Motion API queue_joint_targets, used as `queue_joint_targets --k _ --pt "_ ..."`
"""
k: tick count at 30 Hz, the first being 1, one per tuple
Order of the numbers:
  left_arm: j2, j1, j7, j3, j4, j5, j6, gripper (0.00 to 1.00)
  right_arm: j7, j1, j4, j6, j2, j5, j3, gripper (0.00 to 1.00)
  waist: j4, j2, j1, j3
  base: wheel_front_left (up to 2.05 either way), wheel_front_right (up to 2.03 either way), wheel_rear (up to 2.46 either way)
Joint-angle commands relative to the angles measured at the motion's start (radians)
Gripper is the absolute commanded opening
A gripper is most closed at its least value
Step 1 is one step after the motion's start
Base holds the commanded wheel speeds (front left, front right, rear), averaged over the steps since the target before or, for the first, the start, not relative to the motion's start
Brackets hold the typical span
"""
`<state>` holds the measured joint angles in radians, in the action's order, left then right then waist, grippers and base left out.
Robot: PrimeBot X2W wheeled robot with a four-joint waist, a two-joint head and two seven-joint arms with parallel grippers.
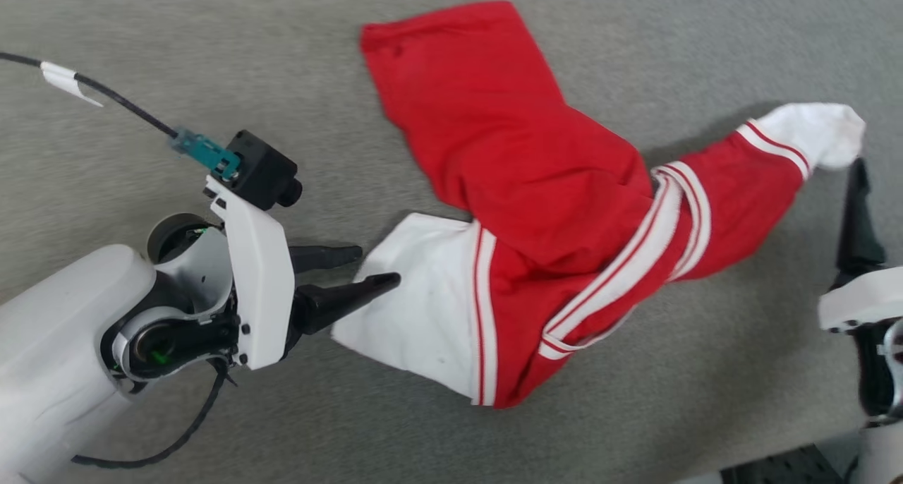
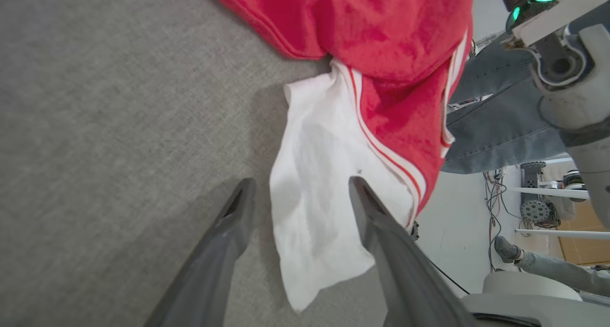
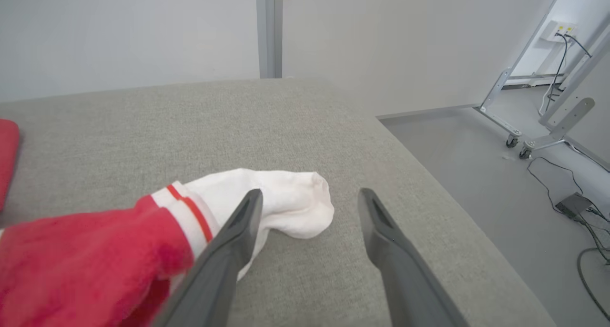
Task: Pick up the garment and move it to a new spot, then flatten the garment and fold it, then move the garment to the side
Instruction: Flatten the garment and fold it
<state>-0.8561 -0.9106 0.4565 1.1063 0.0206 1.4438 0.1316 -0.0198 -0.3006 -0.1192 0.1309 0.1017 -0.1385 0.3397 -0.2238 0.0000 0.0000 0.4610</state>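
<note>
The garment [image 1: 508, 138] is a red T-shirt lying crumpled on the grey table [image 1: 211, 61], with striped trim across its middle. One white sleeve end [image 1: 416, 300] points to the lower left, the other [image 1: 818, 135] to the right. My left gripper [image 1: 379, 265] is open at the left sleeve end [image 2: 319, 198], whose edge lies between the spread fingers. My right gripper [image 3: 310, 192] is open just above the table, its left finger [image 3: 224, 260] over the right sleeve end [image 3: 281, 198]. Its dark finger [image 1: 857, 209] stands below that sleeve end in the head view.
The table's right edge [image 3: 429, 174] drops to a floor with cables and a wheeled metal frame [image 3: 517, 138]. A person in jeans [image 2: 500, 122] stands beyond the table's near edge. A black cable [image 1: 127, 106] trails from my left wrist.
</note>
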Motion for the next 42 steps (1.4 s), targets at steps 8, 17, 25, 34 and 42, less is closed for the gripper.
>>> queue_joint_targets --k 8,17,25,34,42 --pt "0.015 -0.044 0.023 0.049 -0.065 0.033 -0.002 0.62 -0.055 -0.03 -0.066 0.0 -0.03 0.0 -0.021 1.0 -0.071 0.0 0.0 0.05 0.0 0.0 0.0" --pt "-0.019 -0.079 -0.078 -0.012 -0.091 0.096 -0.002 0.0 -0.06 -0.034 -0.071 0.0 -0.028 0.024 -0.011 1.0 -0.01 0.0 0.0 0.014 0.0 0.0 0.0" --pt "-0.064 -0.022 -0.124 -0.06 -0.07 0.165 -0.002 0.0 -0.025 -0.021 -0.051 0.0 -0.002 0.03 -0.012 1.0 0.078 0.0 0.0 -0.057 0.0 0.0 0.0" --pt "-0.036 -0.018 -0.057 0.012 0.005 0.086 -0.002 1.0 0.01 -0.015 -0.004 0.0 0.01 0.014 -0.028 1.0 0.066 0.0 0.0 -0.049 0.0 0.0 0.0" --pt "-0.039 -0.057 0.017 0.071 -0.019 0.071 -0.002 1.0 -0.021 -0.008 -0.004 0.0 -0.023 0.007 -0.044 1.0 0.008 0.0 0.0 0.008 0.0 0.0 0.0"
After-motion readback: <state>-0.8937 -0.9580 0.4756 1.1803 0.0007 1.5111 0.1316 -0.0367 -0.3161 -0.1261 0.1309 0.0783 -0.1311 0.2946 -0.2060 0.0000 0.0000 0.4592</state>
